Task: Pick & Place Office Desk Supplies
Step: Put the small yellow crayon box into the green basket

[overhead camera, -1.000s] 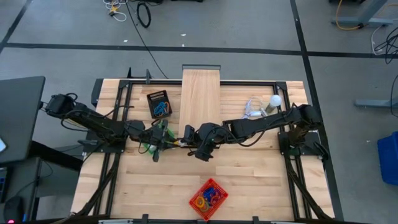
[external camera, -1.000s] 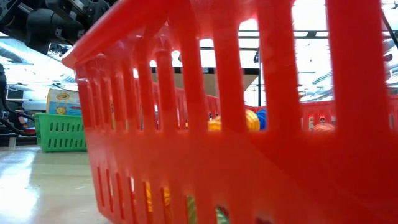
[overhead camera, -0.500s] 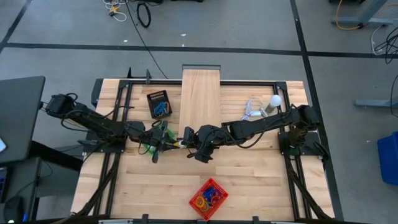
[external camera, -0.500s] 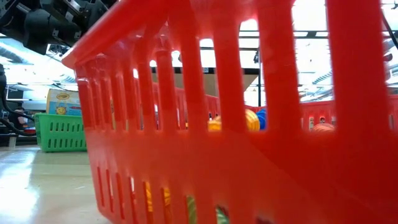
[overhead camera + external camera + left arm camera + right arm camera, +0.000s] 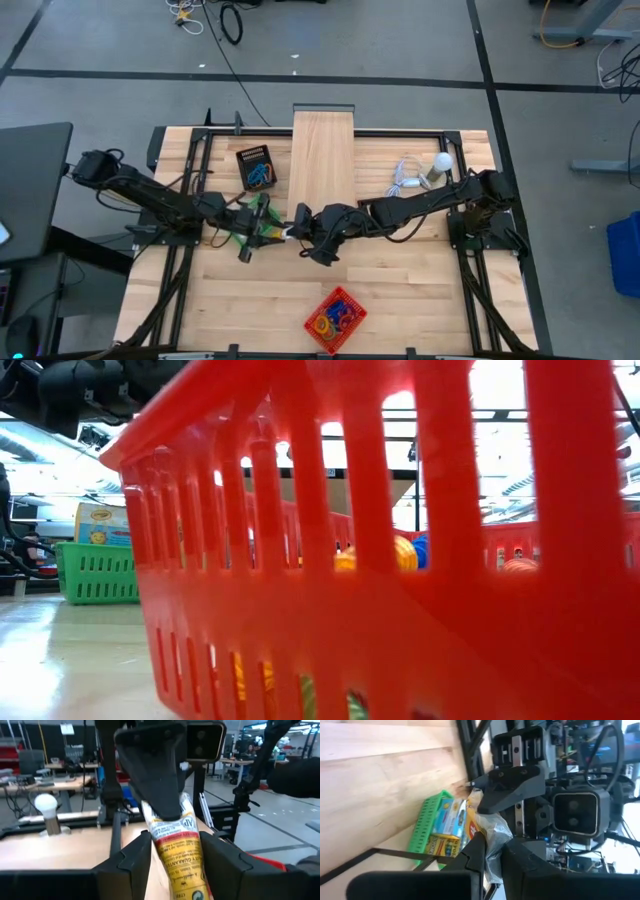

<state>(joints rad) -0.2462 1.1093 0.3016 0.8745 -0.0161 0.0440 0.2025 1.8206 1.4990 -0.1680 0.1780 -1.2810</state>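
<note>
At centre-left of the high view we see the right claw pinching the wrapped crayon box, whose long axis runs between the left claw's parted fingers, above the green basket.

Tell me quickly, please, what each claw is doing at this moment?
Left claw: open, its fingers standing clear on either side of the crayon box.
Right claw: shut on the crayon box's plastic-wrapped end.

glossy red plastic basket, pale smooth wooden table, crinkly clear-wrapped crayon pack.
</note>
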